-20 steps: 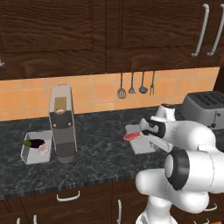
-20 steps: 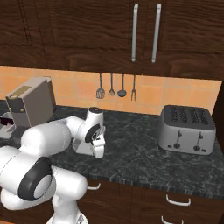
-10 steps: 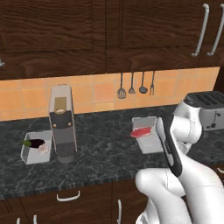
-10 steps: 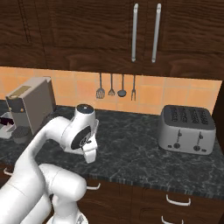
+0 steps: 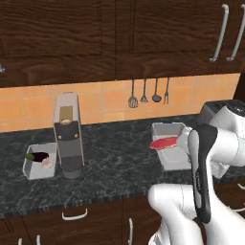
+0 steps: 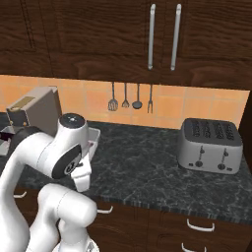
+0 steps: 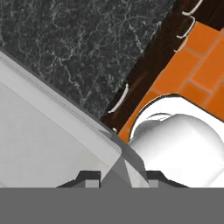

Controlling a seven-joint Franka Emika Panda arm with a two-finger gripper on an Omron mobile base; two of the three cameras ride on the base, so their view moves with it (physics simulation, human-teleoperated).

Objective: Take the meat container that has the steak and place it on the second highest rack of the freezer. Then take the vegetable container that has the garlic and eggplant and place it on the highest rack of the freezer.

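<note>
a simulated kitchen counter, read left to right from the left base view: farthest from the hand, a vegetable container (image 5: 39, 162) sits on the dark stone with the eggplant (image 5: 37, 156) and the garlic (image 5: 47, 163) inside; nearer stands a grey coffee machine (image 5: 67, 135); then the meat container (image 5: 171, 143), the steak (image 5: 164, 142) lying red across it, lifted clear of the counter at the end of the white arm. the gripper (image 7: 118, 176) reaches the tray from its right. in the hand view the fingertips (image 7: 89, 176) sit close either side of the tray's grey rim at a corner, so the hand appears pinched on the meat container's edge.

handling, as a judgement: the tray looks a stiff, thin-walled plastic box, light even with the slab in it, but held by one corner it will want to sag or swing, and the smooth rim could slip between narrow pads. the steak lies loose and could slide if the tray tips; keeping it level matters more than grip force.

the left base view best shows the steak and the second container. the right base view offers the toaster (image 6: 210, 144) and hanging utensils (image 6: 130, 96), with the arm's wrist and hand masking most of the tray. the hand view supplies the grip itself, plus the orange floor tiles (image 7: 195, 65) below.
</note>
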